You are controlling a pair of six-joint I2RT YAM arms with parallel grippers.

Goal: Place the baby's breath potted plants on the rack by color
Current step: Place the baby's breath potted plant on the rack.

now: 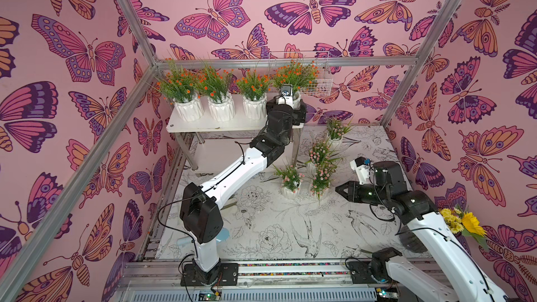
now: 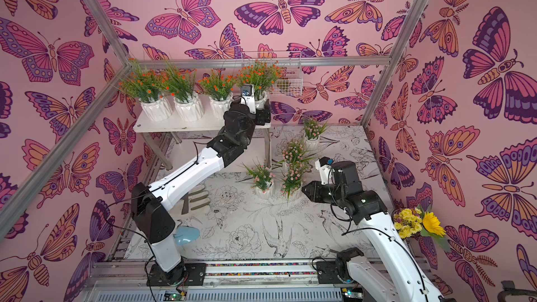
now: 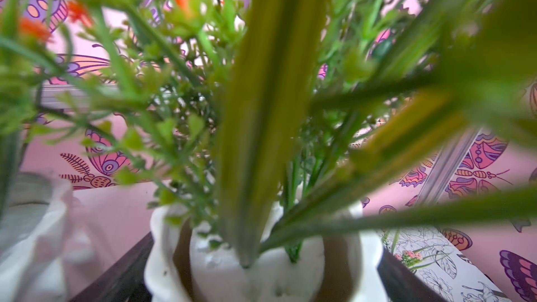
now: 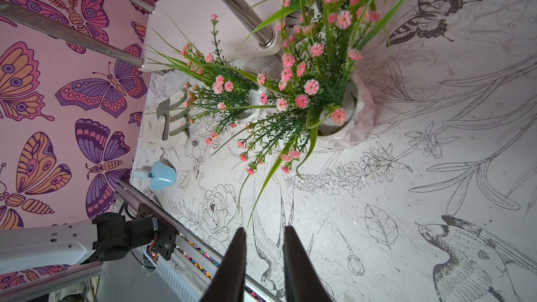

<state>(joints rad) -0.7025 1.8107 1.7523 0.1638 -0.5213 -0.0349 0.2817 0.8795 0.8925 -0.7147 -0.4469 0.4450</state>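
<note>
**Orange row nearly done:** The left gripper (image 1: pixel 287 108) held the fourth orange baby's breath plant (image 1: pixel 294 74) at the right end of the rack (image 1: pixel 203 124), on its top tier, next to three orange plants (image 1: pixel 215 84) lined up there. In the left wrist view its dark fingers (image 3: pixel 116 274) stood apart by the width of the white ribbed pot (image 3: pixel 255 265) and lay against both its sides, a grip apparently not yet let go. Whether the pot's base sat fully on the shelf could not be told.

The orange half of the sorting looked all but finished. Four pink plants (image 1: pixel 319 152) stood clustered on the flower-printed table (image 1: pixel 276 228) just beside the rack's right legs, and none was seen on a shelf. The right gripper (image 4: pixel 264 229) hovered near the closest pink pot, its fingers drawn nearly together with only a narrow gap between them, holding and touching nothing.

The next move appeared to call for the left jaws to spread and back out through the grassy sprigs without dragging the pot off the shelf's edge. A pink plant would then go to the lower tier (image 1: pixel 215 152), where the top shelf probably leaves little room for the foliage.
</note>
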